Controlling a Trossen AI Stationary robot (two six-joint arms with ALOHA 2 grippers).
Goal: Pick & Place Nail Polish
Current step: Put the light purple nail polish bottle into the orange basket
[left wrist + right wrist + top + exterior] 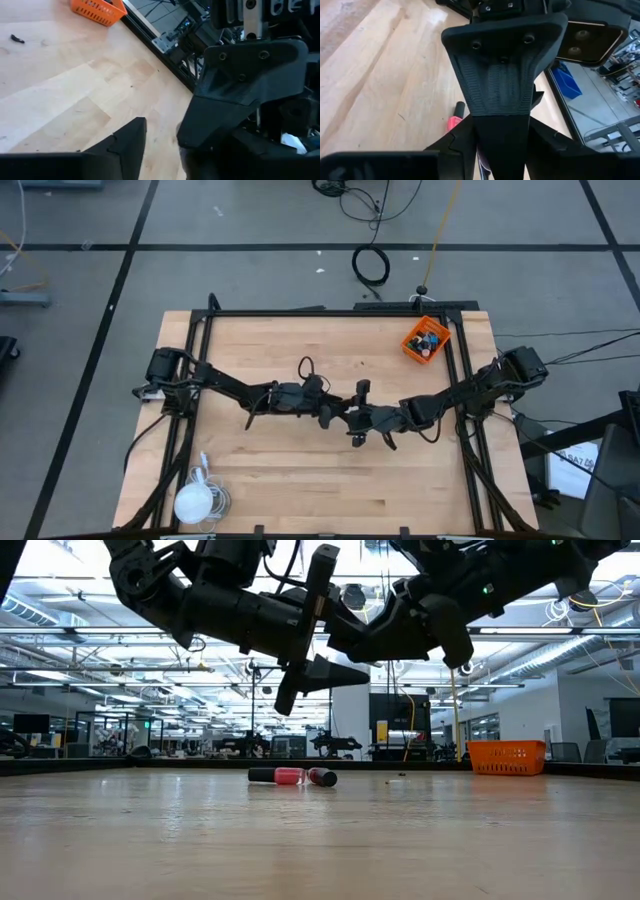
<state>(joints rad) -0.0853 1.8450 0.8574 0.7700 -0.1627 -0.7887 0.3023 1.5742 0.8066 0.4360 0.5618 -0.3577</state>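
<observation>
Mid-table, both grippers [345,415] above lying nail polish [292,776], orange bin [426,340] cornered.

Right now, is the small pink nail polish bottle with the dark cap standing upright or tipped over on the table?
Tipped over: the pink nail polish bottle lies on its side on the wooden table.

Two dark arms reaching in from the left and right table edges, meeting above the table's middle. Left gripper [340,412] and right gripper [356,423] tip to tip, raised off the wood.
</observation>
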